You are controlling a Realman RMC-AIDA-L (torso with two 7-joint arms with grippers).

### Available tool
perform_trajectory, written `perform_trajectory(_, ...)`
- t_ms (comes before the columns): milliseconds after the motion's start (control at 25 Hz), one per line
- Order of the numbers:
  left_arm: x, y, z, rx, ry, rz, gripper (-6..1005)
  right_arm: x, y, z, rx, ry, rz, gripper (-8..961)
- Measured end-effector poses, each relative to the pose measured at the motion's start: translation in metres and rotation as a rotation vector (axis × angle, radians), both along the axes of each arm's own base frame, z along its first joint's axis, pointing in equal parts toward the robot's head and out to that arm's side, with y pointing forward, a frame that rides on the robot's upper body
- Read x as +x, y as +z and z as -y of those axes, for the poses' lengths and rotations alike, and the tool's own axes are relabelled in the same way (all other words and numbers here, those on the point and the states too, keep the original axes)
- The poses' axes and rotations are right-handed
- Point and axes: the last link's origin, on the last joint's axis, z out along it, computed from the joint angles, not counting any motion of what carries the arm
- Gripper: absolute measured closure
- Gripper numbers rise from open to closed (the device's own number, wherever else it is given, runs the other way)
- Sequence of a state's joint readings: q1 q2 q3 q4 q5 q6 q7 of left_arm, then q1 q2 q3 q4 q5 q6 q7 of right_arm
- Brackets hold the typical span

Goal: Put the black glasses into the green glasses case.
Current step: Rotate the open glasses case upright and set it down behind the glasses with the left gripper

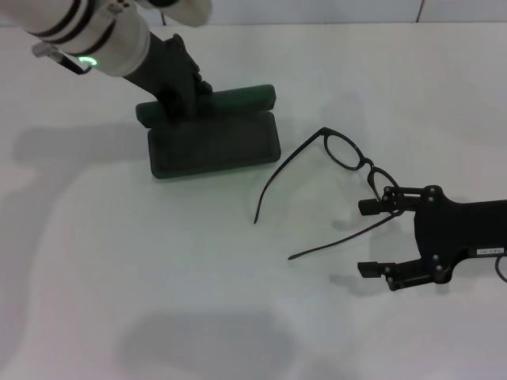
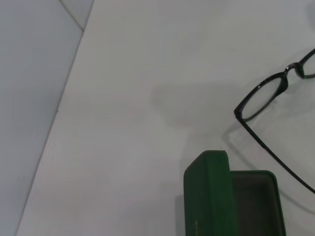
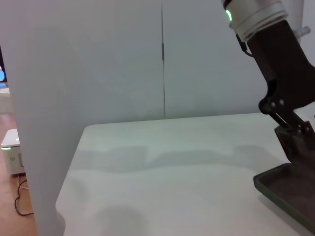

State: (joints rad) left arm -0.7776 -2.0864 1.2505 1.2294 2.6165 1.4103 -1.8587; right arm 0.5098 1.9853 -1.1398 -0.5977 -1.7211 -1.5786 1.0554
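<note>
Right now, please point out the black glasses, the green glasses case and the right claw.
black glasses [image 1: 342, 150], head view, on the far lens.
green glasses case [image 1: 214, 145], head view, on the open tray's lining.
right claw [image 1: 370, 237], head view, midway between its fingertips.

You've got the case [image 1: 212, 142] open on the counter [image 1: 158, 301], left claw [image 1: 184, 95] at its lid; glasses [image 1: 333, 178] lie to its right, right claw [image 1: 372, 237] beside them.

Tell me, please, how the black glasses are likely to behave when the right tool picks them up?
The black glasses look thin-framed, so probably light and fragile. Their long temple arms are spread open on the table and may flex or swing. The right tool, open beside them, would likely grip more safely on the frame than a slick lens.
</note>
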Motion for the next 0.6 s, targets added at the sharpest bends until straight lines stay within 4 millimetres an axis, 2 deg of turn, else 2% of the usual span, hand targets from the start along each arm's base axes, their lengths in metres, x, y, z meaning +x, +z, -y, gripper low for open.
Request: perform_trajectory(600, -0.0008, -0.0109, 0.0005, -0.027, -0.045, -0.003, 786, -0.0003, -0.0011, 0.0006, -0.001, 0.001, -0.001, 112)
